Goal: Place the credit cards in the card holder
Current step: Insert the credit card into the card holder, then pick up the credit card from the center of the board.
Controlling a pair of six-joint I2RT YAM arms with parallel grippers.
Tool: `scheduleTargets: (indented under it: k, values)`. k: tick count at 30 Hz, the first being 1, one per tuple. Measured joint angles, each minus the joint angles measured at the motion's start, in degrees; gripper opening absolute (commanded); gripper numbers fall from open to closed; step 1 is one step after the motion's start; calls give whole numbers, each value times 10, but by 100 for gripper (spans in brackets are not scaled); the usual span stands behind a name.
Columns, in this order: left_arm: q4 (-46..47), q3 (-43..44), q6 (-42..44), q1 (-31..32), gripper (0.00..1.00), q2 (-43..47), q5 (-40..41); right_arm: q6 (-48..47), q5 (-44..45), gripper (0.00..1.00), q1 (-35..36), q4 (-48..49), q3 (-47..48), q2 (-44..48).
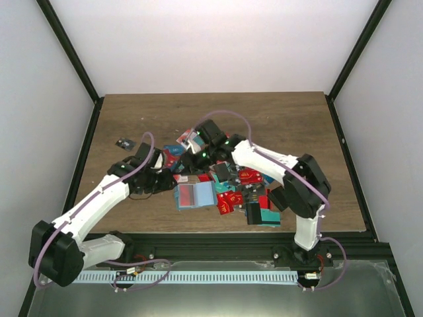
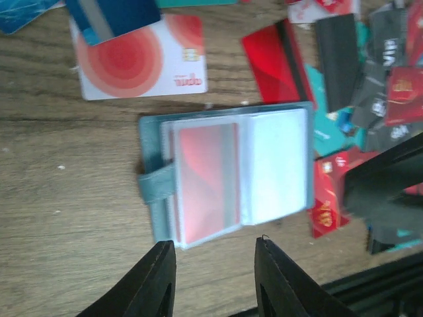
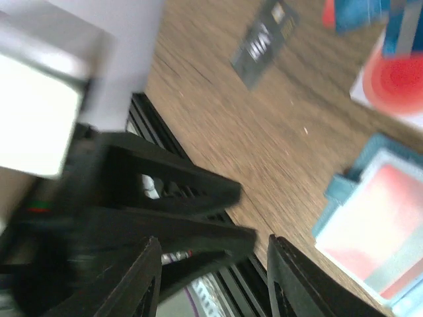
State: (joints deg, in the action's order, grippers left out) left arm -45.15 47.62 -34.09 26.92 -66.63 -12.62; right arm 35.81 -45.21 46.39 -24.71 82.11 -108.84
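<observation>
The card holder (image 1: 193, 195) is laid open and flat on the worktop (image 1: 132, 119), near the front edge and a little left of centre. Its clear inner pockets are turned upward, presumably so that cards can be slid in from above. One red card (image 2: 205, 181) is seen already lodged behind the clear window of the left leaf. The right leaf looks empty, though glare makes this uncertain. The closing strap (image 2: 153, 188) is folded out on the left side, away from the pile, where the pocket mouths are not blocked by it.

The credit cards (image 1: 238, 185) are heaped in an overlapping scatter to the right of and beyond the holder, so most are not yet stowed. A white card with a red blot (image 2: 142, 59) is set just on the far side of the holder, apart from it but partly covered by a blue card, which probably makes it a less easy pick.

The left pincer (image 2: 215, 243) is held at the holder's near edge, its fingers partly apart with nothing between them. The right pincer (image 3: 213, 241) is likewise partly spread and empty, close to the strap side of the holder. Since nothing is gripped, a fresh card is probably to be fetched while the loose holder is steadied.
</observation>
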Motion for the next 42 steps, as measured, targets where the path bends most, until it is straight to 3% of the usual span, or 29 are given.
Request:
scheduleTargets:
  k: [6, 11, 15, 21, 28, 42]
  values:
    - [3, 37, 17, 3, 37, 17, -58, -17, 70, 49, -31, -47, 28, 110]
    - [28, 50, 33, 5, 38, 12, -115, -18, 115, 52, -116, -57, -76, 234]
    - [50, 61, 44, 11, 33, -22, -150, -17, 133, 55, -211, -70, -182, 279]
    - [100, 111, 50, 38, 28, -129, -189, -29, 136, 59, -330, -76, -289, 298]
    - [134, 209, 57, 72, 24, -288, -211, -38, 106, 58, -421, -41, -352, 293]
    - [127, 407, 73, 108, 16, -536, -223, -54, 60, 57, -453, 46, -362, 176]
